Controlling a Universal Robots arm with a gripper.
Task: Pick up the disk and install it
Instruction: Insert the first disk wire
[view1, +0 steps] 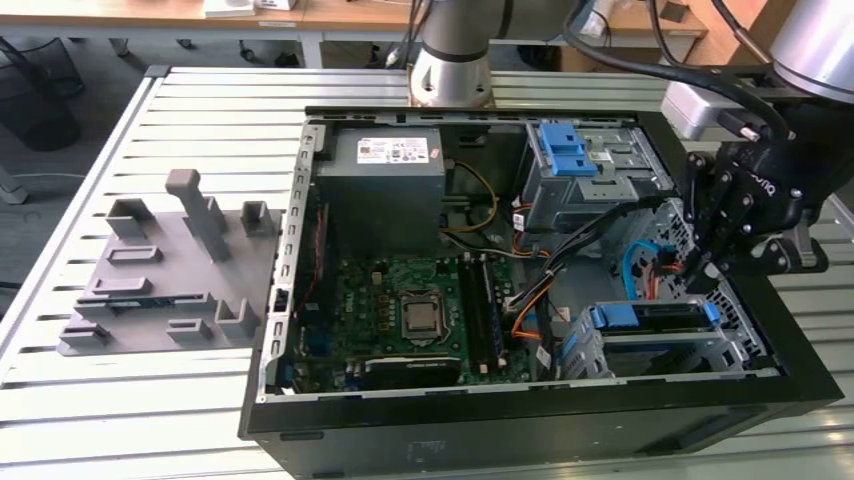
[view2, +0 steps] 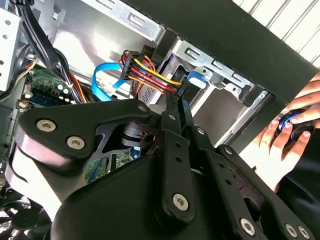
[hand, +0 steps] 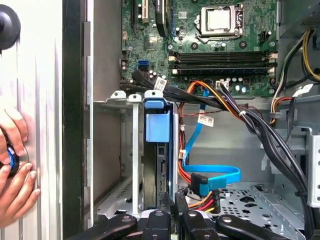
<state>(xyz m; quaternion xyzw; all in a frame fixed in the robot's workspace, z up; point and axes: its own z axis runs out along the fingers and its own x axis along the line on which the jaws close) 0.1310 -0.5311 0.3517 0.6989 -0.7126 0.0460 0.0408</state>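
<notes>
arm bent low, pincer (view1: 709, 268) pointing down, fingers together

Open computer case (view1: 801, 360) with matt black outer walls and bare, dull grey sheet-metal framing inside. It sits on a table (view1: 80, 420) of pale, ribbed metal slats with a soft sheen. The motherboard (view1: 400, 310) is green with a shiny metal processor lid. The disk (hand: 159, 150) has smooth blue plastic carrier rails. The gripper (view2: 172, 145) is matt black metal with bright screw heads. A light blue flat cable (hand: 215, 175) looks glossy plastic.
</notes>
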